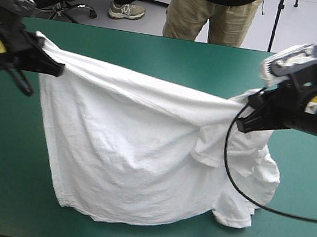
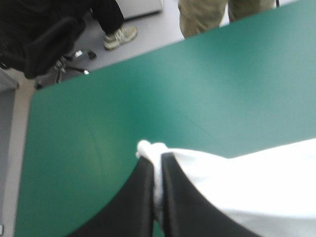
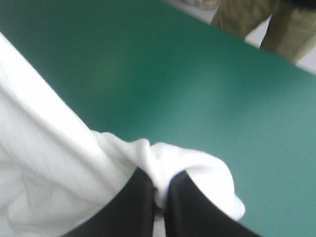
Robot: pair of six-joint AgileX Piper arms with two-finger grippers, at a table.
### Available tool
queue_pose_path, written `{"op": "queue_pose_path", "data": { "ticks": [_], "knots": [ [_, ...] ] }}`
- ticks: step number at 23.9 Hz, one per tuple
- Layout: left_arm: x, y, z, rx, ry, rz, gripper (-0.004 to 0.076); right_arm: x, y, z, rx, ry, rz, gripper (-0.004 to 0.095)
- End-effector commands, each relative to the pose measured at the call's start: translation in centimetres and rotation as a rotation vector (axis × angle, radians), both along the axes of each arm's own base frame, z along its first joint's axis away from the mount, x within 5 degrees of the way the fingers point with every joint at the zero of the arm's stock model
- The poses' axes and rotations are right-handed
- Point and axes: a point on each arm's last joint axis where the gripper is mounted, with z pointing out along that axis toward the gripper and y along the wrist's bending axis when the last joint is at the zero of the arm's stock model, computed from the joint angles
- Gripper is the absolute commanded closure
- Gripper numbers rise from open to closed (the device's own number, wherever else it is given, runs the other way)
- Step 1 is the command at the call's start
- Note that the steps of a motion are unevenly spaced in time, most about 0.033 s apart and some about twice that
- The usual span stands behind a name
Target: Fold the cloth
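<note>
T-shirt (image 1: pixel 134 151) hangs stretched over table (image 1: pixel 157 57), lower edge resting on it | left gripper (image 1: pixel 60 69) and right gripper (image 1: pixel 242 123) each pinch 1 top corner | I read its long axis left-right

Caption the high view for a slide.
Left gripper and right gripper, both shut on the white short-sleeved T-shirt, hold it stretched over the teal-green table cover.

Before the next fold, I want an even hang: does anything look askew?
Yes. The T-shirt hangs unevenly: fairly smooth below the left tool, but bunched in a crumpled clump under the right tool.
</note>
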Motion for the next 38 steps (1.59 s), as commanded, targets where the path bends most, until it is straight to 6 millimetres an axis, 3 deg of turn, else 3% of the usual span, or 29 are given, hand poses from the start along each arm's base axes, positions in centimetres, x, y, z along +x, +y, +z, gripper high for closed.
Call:
{"op": "queue_pose_path", "data": {
  "ticks": [1, 6, 9, 11, 17, 19, 21, 22, 24, 25, 28, 32, 34, 38],
  "knots": [
    [4.0, -2.0, -3.8, -0.076, -0.031, -0.054, 0.0741, 4.4, 1.4, -3.9, -0.017, 0.025, -0.023, 0.0911],
    [10.7, -4.6, -10.2, -0.094, -0.004, -0.094, 0.0741, 11.8, 3.7, -10.6, -0.097, 0.097, -0.028, 0.0926],
    [13.6, -5.5, -12.0, -0.084, -0.054, -0.103, 0.0741, 15.3, 4.3, -12.9, -0.15, 0.071, -0.061, 0.0925],
    [15.6, -6.2, -13.2, -0.098, -0.118, -0.12, 0.0741, 17.5, 4.8, -13.9, -0.169, 0.026, -0.076, 0.0925],
    [18.3, -7.3, -16.0, -0.099, -0.165, -0.143, 0.074, 20.2, 4.8, -15.1, -0.176, 0.004, -0.101, 0.0919],
    [19.6, -7.3, -17.3, -0.117, -0.192, -0.139, 0.0669, 21.1, 3.3, -15.1, -0.155, 0.009, -0.144, 0.0834],
    [20.7, -7.2, -18.4, -0.17, -0.207, -0.115, 0.0459, 21.7, 1.7, -15.1, -0.103, 0.025, -0.191, 0.061],
    [21.4, -7.1, -18.9, -0.218, -0.209, -0.09, 0.028, 22.0, 0.7, -15.1, -0.069, 0.03, -0.213, 0.0458],
    [22.5, -7.0, -19.1, -0.257, -0.189, -0.058, 0.0176, 22.2, -0.6, -14.7, -0.026, 0.029, -0.235, 0.0313],
    [22.6, -7.0, -18.9, -0.253, -0.177, -0.055, 0.018, 22.3, -1.0, -14.6, -0.03, 0.033, -0.242, 0.0311],
    [21.7, -6.5, -15.7, -0.197, -0.147, -0.051, 0.0208, 20.8, -2.2, -13.1, -0.087, 0.121, -0.239, 0.0357],
    [18.0, -5.3, -11.6, -0.143, -0.122, -0.05, 0.0285, 17.5, -3.0, -13.5, -0.105, 0.329, -0.205, 0.0397],
    [14.8, -4.4, -10.2, -0.115, -0.091, -0.051, 0.0307, 14.6, -3.7, -14.4, -0.03, 0.436, -0.177, 0.0424],
    [9.7, -3.1, -12.0, -0.139, -0.011, -0.043, 0.0308, 9.6, -3.9, -15.9, 0.008, 0.475, -0.165, 0.0423]
  ]
}}
